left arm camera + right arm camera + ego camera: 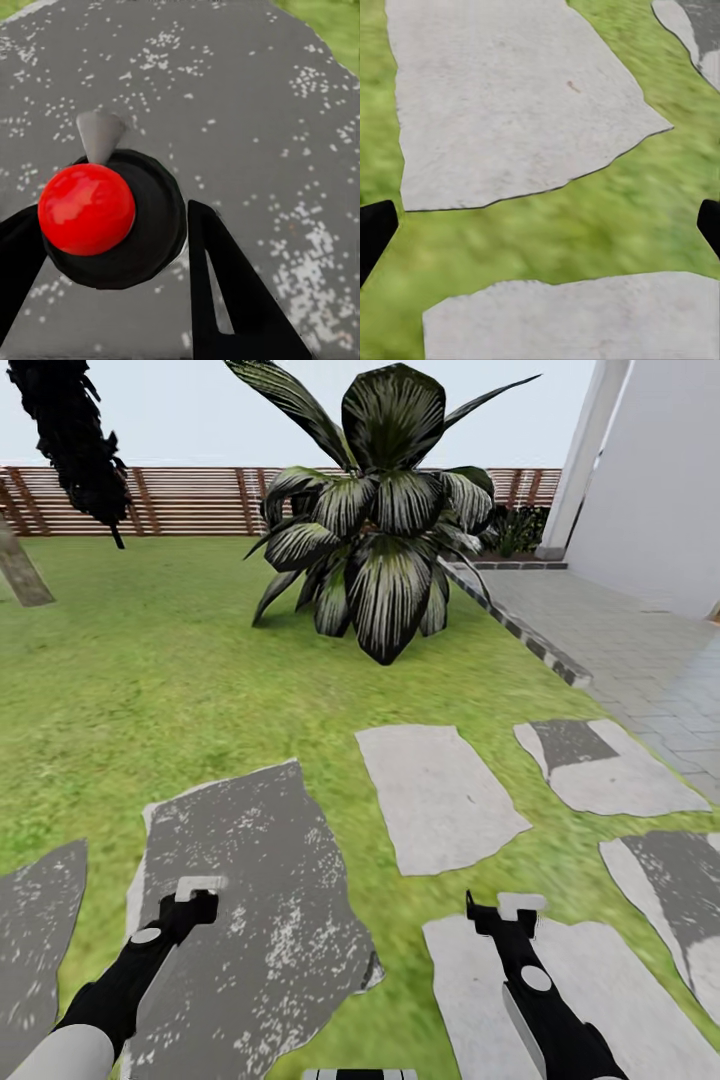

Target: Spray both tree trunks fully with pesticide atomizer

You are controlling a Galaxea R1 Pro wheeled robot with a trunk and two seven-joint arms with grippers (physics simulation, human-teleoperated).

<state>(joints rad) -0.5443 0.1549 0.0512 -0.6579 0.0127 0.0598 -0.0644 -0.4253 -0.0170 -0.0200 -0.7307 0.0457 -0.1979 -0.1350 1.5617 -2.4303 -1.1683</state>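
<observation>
On the lawn [150, 690], both my arms low over stepping stones [436, 795], atomizer visible in the left wrist view.

My left gripper [200, 890] hangs over a dark speckled stone [250, 880]; wrist view shows the atomizer, black and round with a red ball [86, 208] and grey tip between my fingers [225, 292], can't tell if they pinch it. My right gripper [510, 908] is spread wide, fingertips [375, 232] at the frame edges, over grass between pale stones [510, 97]. Big striped-leaf plant [385, 510] ahead, slat fence [190, 500] behind, a leaning trunk [20, 570] far left, paving [640, 650] and white wall [660, 480] right.
</observation>
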